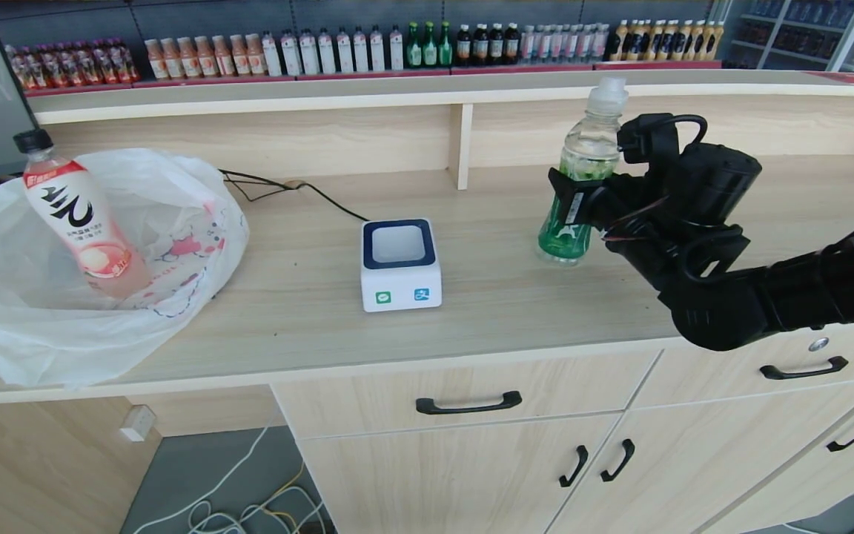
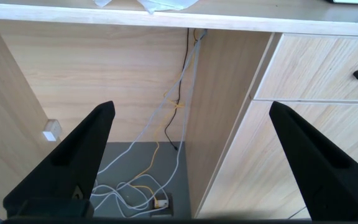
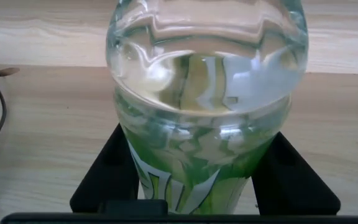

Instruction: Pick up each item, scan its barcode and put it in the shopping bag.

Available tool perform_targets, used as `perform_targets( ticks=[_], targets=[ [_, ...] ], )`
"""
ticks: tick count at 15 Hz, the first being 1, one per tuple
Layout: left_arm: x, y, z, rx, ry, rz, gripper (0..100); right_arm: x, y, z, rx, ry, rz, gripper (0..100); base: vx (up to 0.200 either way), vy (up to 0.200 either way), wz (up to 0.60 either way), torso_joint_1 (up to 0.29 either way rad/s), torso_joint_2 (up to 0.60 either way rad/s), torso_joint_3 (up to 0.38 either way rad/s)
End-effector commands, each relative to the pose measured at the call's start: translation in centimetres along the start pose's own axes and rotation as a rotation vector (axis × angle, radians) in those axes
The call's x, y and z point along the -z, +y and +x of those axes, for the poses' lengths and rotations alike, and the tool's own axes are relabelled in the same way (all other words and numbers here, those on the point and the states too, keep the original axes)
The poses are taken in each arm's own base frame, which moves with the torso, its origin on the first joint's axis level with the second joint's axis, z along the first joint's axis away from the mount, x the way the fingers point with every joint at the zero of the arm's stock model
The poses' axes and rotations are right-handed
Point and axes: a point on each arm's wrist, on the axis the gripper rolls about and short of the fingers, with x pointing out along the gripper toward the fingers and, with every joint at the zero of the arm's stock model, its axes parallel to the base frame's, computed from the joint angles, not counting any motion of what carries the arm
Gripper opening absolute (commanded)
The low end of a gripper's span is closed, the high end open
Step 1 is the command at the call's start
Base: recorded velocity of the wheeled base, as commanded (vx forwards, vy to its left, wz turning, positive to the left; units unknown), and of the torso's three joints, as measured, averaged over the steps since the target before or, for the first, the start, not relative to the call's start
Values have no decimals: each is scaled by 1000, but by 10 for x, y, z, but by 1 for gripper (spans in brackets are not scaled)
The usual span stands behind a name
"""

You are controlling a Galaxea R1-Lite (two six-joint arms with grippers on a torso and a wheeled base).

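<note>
R gripper [image 1: 572,202] clamped on green-label bottle [image 1: 588,159], upright, by counter [image 1: 301,311] surface, right of scanner [image 1: 400,263]. L gripper [image 2: 188,165] spread wide, below counter edge, facing cabinet [image 2: 316,68]. Pink bottle [image 1: 78,215] leans inside shopping bag [image 1: 190,215], far left.

Rows of drink bottles [image 1: 368,48] line the back shelf [image 1: 249,80]. Black-handled drawers [image 1: 368,404] sit under the table [image 1: 501,297], and loose cables [image 1: 249,512] lie on the floor.

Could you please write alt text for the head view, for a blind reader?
The robot's right hand grips an upright clear plastic bottle with a green label at the right of a light wooden counter. A white square barcode scanner sits mid-counter; at left, a pink-labelled bottle leans inside a white plastic shopping bag.
</note>
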Motion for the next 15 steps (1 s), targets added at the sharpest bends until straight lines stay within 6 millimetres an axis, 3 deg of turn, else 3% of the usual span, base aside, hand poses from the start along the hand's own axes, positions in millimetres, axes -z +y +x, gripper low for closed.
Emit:
perform_targets(
  ticks=[1, 6, 12, 15],
  targets=[
    [0, 0, 0, 0, 0, -1, 100, -5, 0, -3, -1, -10, 1, 0, 0, 0, 0, 0, 0, 0],
    [0, 0, 0, 0, 0, -1, 100, -17, -3, -19, 0, -25, 0, 0, 0, 0, 0, 0, 0, 0],
    [0, 0, 0, 0, 0, -1, 100, -51, -8, -37, 3, -80, 1, 0, 0, 0, 0, 0, 0, 0],
    [0, 0, 0, 0, 0, -1, 100, -78, -12, -51, 4, -100, -16, 0, 0, 0, 0, 0, 0, 0]
  ],
)
